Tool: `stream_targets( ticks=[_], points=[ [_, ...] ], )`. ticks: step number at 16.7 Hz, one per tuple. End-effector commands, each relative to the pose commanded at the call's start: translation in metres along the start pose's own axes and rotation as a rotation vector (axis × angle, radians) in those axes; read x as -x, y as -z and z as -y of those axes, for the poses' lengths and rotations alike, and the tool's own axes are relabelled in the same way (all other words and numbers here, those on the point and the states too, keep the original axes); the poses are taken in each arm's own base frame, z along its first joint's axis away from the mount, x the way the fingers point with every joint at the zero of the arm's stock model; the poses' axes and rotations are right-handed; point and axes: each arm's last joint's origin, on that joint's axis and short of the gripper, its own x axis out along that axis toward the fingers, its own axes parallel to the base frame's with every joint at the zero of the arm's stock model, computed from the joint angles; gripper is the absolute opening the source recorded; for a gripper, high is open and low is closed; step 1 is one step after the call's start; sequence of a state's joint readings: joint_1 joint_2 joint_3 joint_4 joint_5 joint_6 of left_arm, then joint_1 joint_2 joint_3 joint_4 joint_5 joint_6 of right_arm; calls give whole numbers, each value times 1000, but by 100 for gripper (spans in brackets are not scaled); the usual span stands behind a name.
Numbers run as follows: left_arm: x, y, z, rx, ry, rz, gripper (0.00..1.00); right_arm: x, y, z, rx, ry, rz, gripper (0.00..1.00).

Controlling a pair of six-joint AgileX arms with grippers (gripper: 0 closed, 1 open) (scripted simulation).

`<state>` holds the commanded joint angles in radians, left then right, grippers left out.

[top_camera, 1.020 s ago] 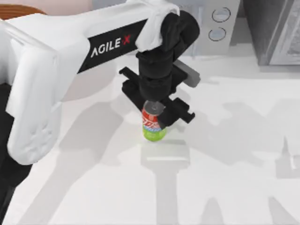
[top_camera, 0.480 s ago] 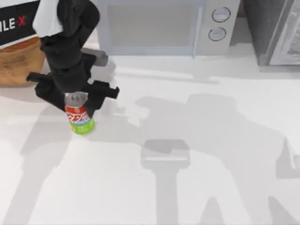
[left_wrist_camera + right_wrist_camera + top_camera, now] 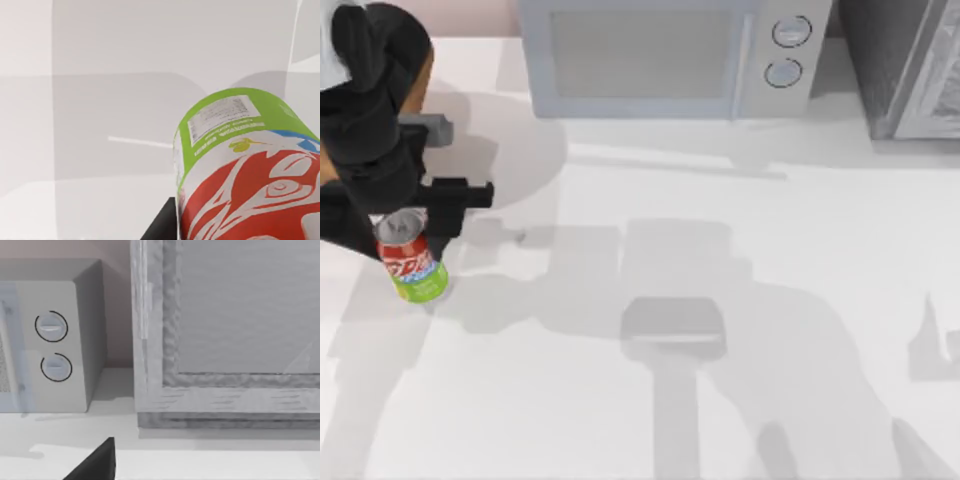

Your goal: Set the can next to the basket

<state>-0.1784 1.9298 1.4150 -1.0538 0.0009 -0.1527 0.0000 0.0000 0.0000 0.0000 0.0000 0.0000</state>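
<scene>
The can (image 3: 412,264), with its silver top, red band and green base, stands upright at the table's far left. My left gripper (image 3: 402,232) is shut on the can's upper part from above. In the left wrist view the can (image 3: 245,170) looms close, green end toward the white table, with a dark finger (image 3: 161,227) beside it. I cannot tell whether the can's base touches the table. A tan sliver of the basket (image 3: 417,92) peeks out just behind the left arm, most of it hidden. A dark part of my right gripper (image 3: 95,462) shows low in the right wrist view.
A pale microwave (image 3: 665,55) with two round knobs stands at the back middle, also in the right wrist view as microwave (image 3: 55,340). A grey cabinet (image 3: 910,65) fills the back right corner. White table (image 3: 720,300) stretches right of the can.
My left gripper has carried the can leftward from the table's middle to its far left, ending close in front of the basket. The can stays upright in the grip.
</scene>
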Motion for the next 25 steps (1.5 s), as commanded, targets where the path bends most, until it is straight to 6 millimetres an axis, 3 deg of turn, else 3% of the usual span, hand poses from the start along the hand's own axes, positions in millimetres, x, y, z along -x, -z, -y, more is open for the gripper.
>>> stream_targets(
  ticks=[3,9,16,20,25],
  points=[
    [-3,0,6,-26,-17,-9,0,0,0,0,0,0,0,100],
    [-16,7,40,-159,-117,-2,0,0,0,0,0,0,0,100],
    [-9,0,1,-3,-2,-1,0,0,0,0,0,0,0,100],
    [-8,0,0,0,0,0,0,0,0,0,0,0,0,100],
    [-8,0,0,0,0,0,38,0,0,0,0,0,0,100]
  ],
)
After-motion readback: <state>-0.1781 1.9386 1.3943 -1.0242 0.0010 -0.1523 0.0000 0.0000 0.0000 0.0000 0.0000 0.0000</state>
